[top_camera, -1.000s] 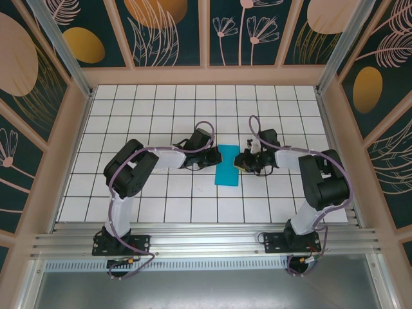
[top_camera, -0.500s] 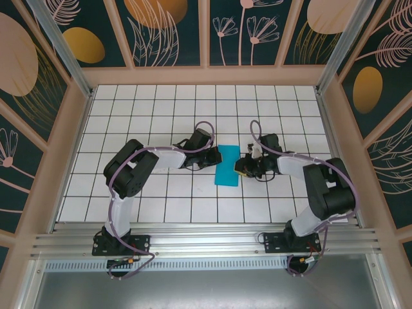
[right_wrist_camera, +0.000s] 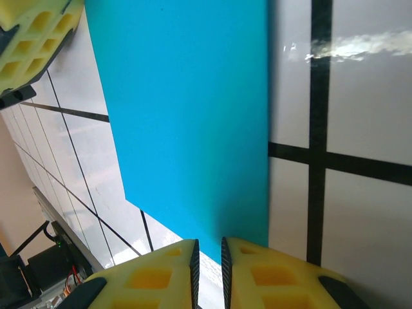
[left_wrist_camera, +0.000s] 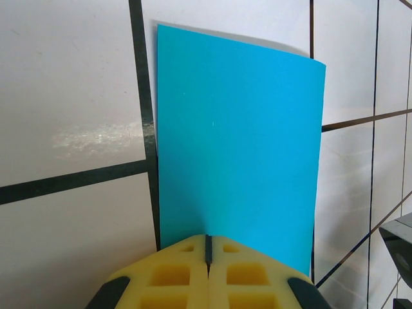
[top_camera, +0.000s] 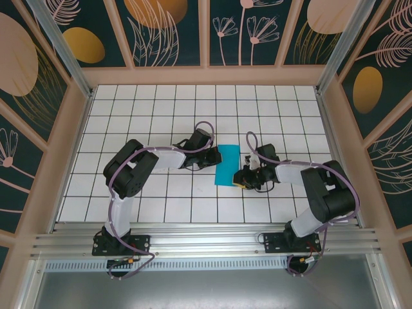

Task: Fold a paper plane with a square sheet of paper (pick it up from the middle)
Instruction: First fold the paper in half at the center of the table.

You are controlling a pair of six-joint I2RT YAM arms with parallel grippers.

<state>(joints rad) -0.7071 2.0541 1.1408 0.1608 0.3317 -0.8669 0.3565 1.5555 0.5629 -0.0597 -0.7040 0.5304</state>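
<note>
Reaching inward, left gripper [top_camera: 210,159] and right gripper [top_camera: 239,179] flank the teal paper [top_camera: 227,164].

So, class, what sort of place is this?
Probably a robot lab test cell: a white gridded table, leaf-patterned wall panels enclosing it, and left arm and right arm bolted to a metal rail.

The right gripper [top_camera: 241,181] slid nearer along the paper [top_camera: 226,165].

Left yellow-padded gripper [top_camera: 211,159] and right yellow-padded gripper [top_camera: 240,181] are held near each other, mid-frame.
The left is pressed shut; the right is parted slightly.
</note>
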